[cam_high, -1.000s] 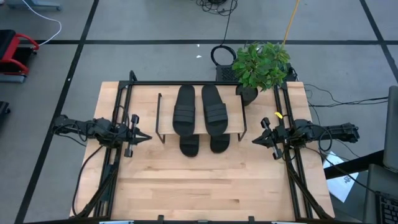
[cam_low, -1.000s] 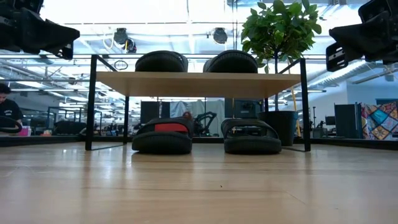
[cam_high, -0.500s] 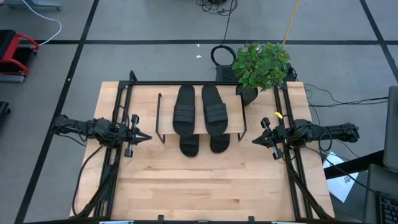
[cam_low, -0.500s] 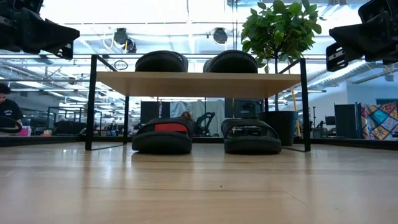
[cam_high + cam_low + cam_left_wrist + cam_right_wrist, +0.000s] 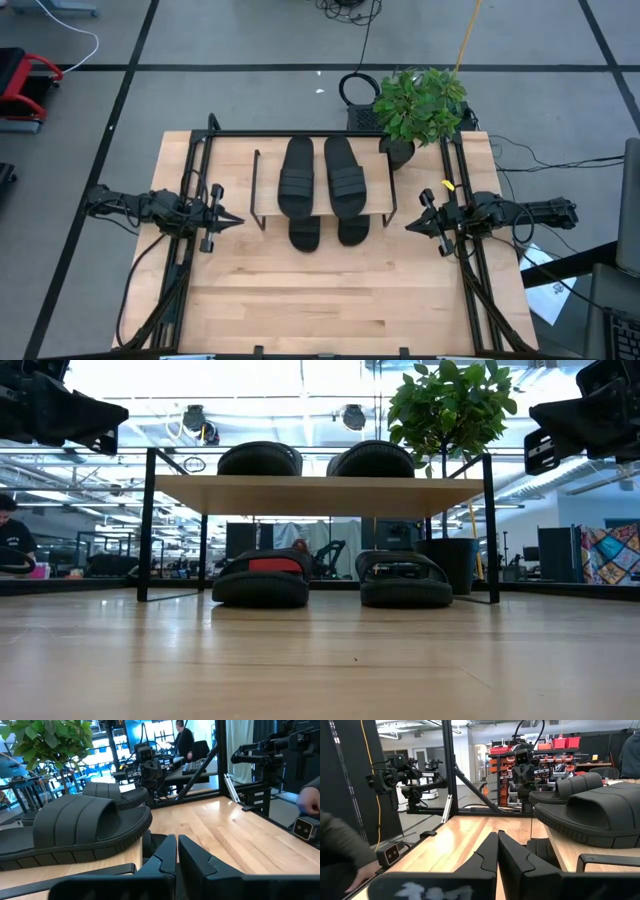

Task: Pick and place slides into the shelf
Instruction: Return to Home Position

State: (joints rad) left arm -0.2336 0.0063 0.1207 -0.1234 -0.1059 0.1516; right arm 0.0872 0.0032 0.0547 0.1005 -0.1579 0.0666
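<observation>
Two black slides [image 5: 297,176] [image 5: 344,174] lie side by side on the shelf's [image 5: 385,205] wooden top. Two more slides [image 5: 262,579] [image 5: 405,580] rest on the table under it, their near ends [image 5: 304,232] [image 5: 352,230] sticking out toward the near edge. My left gripper [image 5: 234,222] is shut and empty, left of the shelf, above the table. My right gripper [image 5: 410,226] is shut and empty, right of the shelf. The upper slides also show in the left wrist view [image 5: 80,827] and the right wrist view [image 5: 592,815].
A potted plant [image 5: 420,105] stands at the table's far right corner, behind the shelf. Black frame rails [image 5: 185,270] [image 5: 480,290] run along the table's left and right sides. A person's hand [image 5: 362,870] shows at the table's edge in the right wrist view. The near half of the table [image 5: 320,300] is bare wood.
</observation>
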